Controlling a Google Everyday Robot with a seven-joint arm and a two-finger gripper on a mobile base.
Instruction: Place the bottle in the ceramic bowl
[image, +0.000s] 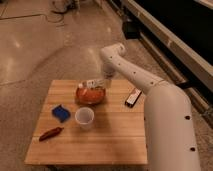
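bottle (90, 83) over ceramic bowl (90, 95), pincer (101, 82) beside

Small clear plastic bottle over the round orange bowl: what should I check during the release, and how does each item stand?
1. Small clear plastic bottle in the hand: no, the hand is opening.
2. Bottle above the round orange ceramic bowl: ok.
3. Bottle lying roughly level: ok.
4. Bottle touching the bowl: cannot tell.
5. White cup apart from the bowl: ok.
6. Black-and-white box away from the drop spot: ok.
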